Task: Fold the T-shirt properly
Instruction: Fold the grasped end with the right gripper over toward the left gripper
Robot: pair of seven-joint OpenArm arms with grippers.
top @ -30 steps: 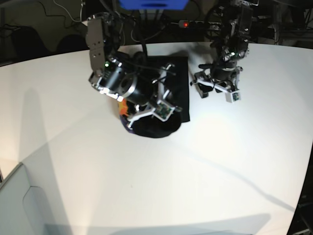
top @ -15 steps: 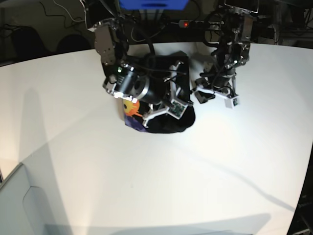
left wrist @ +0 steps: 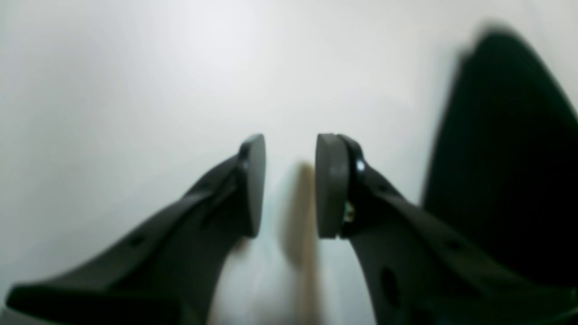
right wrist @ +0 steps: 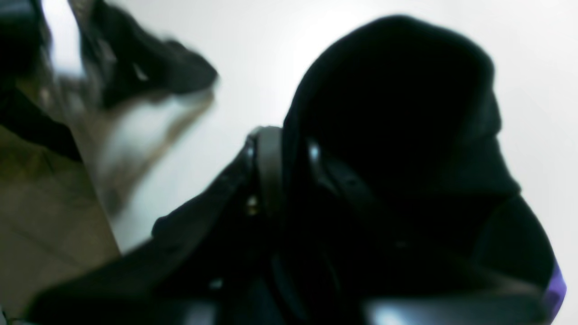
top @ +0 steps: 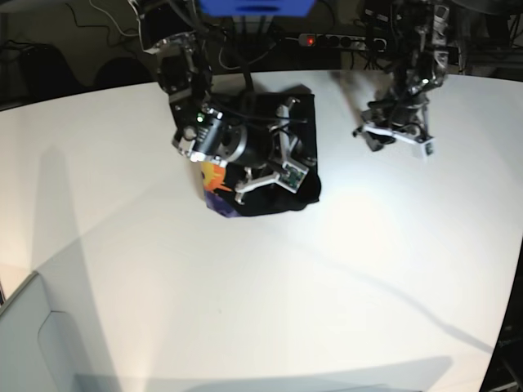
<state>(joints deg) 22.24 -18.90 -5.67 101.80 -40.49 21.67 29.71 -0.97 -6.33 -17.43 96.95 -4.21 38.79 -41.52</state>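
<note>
Right gripper (top: pixel 274 175) sits on the T-shirt (top: pixel 304 131), pinching black cloth; left gripper (top: pixel 398 139), spread and empty, hangs beside it.

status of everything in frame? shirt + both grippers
Large black cloth T-shirt: loose and unfolded, partly lifted off the white table, orange and purple print showing at one edge.
Left gripper: open, empty, above bare table beside the shirt.
Right gripper: jaws around black cloth; grip unclear.
</note>
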